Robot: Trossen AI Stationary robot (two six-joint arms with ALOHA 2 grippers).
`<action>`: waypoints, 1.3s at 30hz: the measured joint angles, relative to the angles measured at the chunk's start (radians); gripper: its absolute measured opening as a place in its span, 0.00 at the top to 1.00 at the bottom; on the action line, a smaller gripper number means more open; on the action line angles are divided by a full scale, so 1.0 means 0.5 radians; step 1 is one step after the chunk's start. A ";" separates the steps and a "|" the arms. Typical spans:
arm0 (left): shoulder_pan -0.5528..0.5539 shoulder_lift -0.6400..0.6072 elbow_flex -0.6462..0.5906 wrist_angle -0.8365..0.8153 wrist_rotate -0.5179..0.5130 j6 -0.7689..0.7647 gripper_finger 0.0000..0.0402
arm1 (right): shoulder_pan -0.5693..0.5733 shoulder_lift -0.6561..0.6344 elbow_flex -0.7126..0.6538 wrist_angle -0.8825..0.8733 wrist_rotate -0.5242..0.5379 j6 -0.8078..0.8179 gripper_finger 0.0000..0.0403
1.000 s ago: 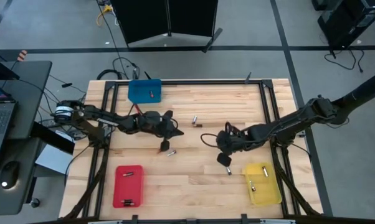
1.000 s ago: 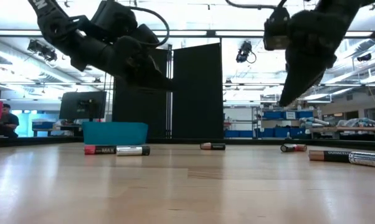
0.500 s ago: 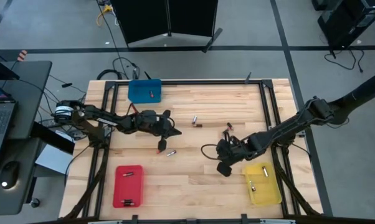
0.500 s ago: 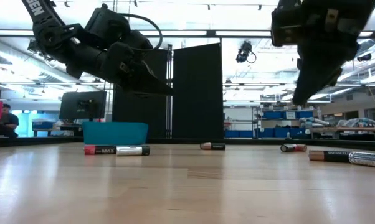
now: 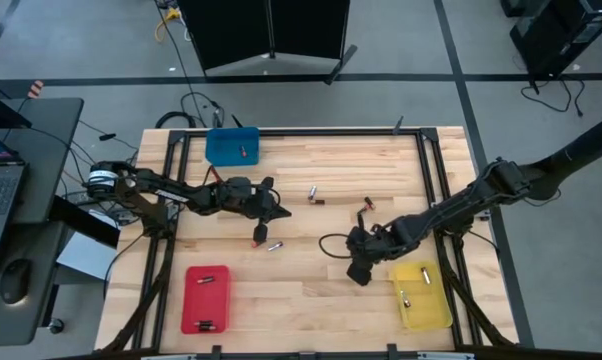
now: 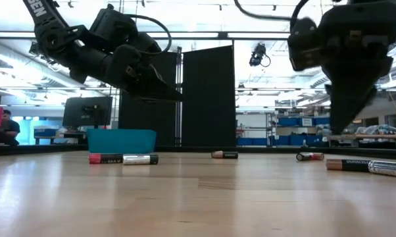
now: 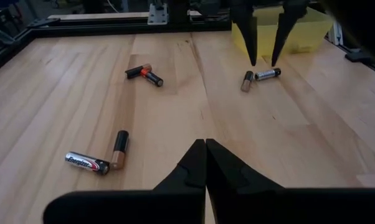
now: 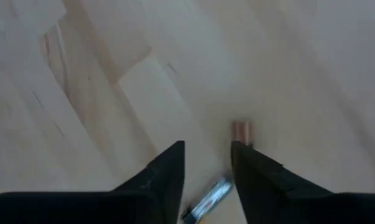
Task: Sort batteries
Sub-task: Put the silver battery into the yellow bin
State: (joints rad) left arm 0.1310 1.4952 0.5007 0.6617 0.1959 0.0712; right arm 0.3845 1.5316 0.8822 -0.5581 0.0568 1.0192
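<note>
Batteries under your right tool [image 5: 359, 272]

Two small copper-and-silver cylindrical batteries [image 7: 248, 81] lie just below its spread fingers, beside the yellow plastic tray [image 5: 433, 310]; your left tool [image 5: 258, 235] hovers pressed together.

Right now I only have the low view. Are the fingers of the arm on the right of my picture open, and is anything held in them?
Observer: The right arm's fingers stand open. The right wrist view shows a clear gap between them, and nothing is held.
Operator: What lies under them?
Observer: Two batteries lie close together on the wood, just in front of the yellow tray.
Operator: And the other arm?
Observer: The left arm's fingers are shut with nothing between them. Its wrist view looks out over two more pairs of batteries on the table.
</note>
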 joint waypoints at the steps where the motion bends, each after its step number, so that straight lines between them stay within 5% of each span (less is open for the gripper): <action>1: 0.000 0.000 0.000 0.000 0.000 -0.004 0.98 | -0.002 0.010 0.000 -0.017 -0.069 0.079 0.63; 7: 0.000 0.000 0.000 -0.003 -0.002 -0.008 0.97 | 0.065 0.074 -0.001 -0.108 -0.227 0.429 0.57; 20: -0.002 0.000 0.000 -0.003 -0.037 0.001 0.97 | 0.089 0.324 0.008 -0.114 -0.308 0.509 0.58; 29: -0.002 0.000 0.000 -0.002 -0.039 0.005 0.97 | 0.087 0.320 0.003 -0.156 -0.297 0.357 0.86; 39: -0.002 0.000 0.000 0.042 -0.062 0.007 0.97 | 0.064 0.107 0.046 -0.162 -0.432 0.153 0.86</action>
State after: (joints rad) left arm 0.1299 1.4952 0.5007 0.6826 0.1650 0.0746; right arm 0.4167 1.5853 0.9052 -0.6391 -0.1591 1.0957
